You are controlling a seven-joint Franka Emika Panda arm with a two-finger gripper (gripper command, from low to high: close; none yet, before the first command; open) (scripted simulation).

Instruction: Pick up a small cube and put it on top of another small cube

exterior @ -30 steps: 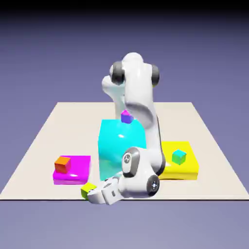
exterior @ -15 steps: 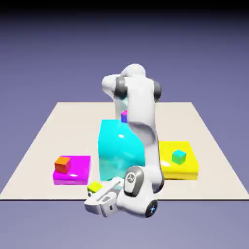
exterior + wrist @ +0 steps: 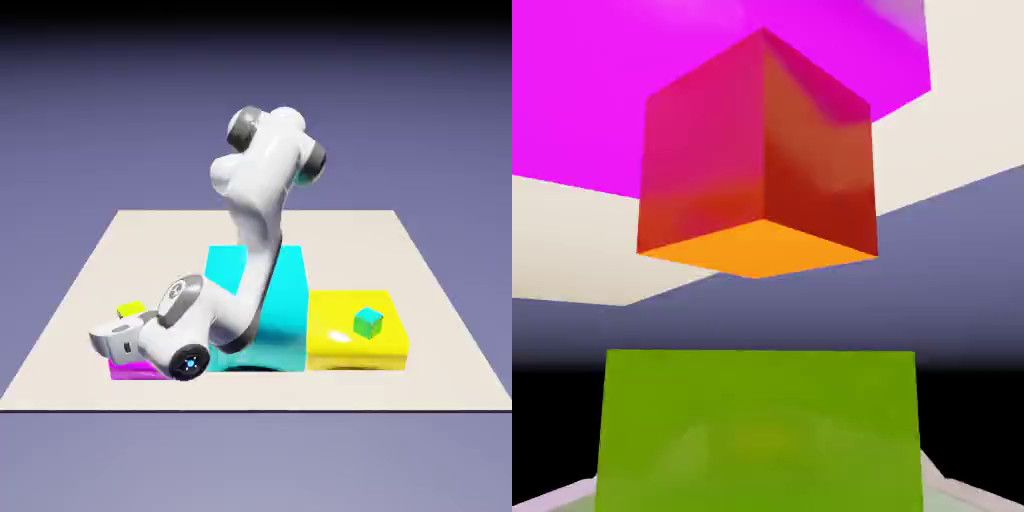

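My claw [image 3: 759, 497] grips the lime cube [image 3: 759, 430], its tips closed on two opposite sides, holding it higher than the orange cube [image 3: 760, 160] on the magenta block [image 3: 572, 80]. In the hand view, the lime cube fills the space between my fingers, hiding most of them, and the orange cube shows apart from it, its bright orange top face and two redder sides in sight. In the exterior view, my white arm [image 3: 262, 200] bends down in front of the large cyan block [image 3: 285, 310] and reaches to the magenta block, on the cyan block's left; my hand covers the orange cube there and much of the magenta block. The lime cube's yellow top peeks out above my hand, left of the cyan block. Whether the two small cubes line up, I cannot tell. To the cyan block's right sits the broad yellow block [image 3: 330, 340], touching or nearly so, with the small teal-green cube [image 3: 368, 323] resting on top. The cyan, magenta and yellow blocks stand on the pale worktop [image 3: 350, 250], before a blue-violet backdrop [image 3: 420, 120].
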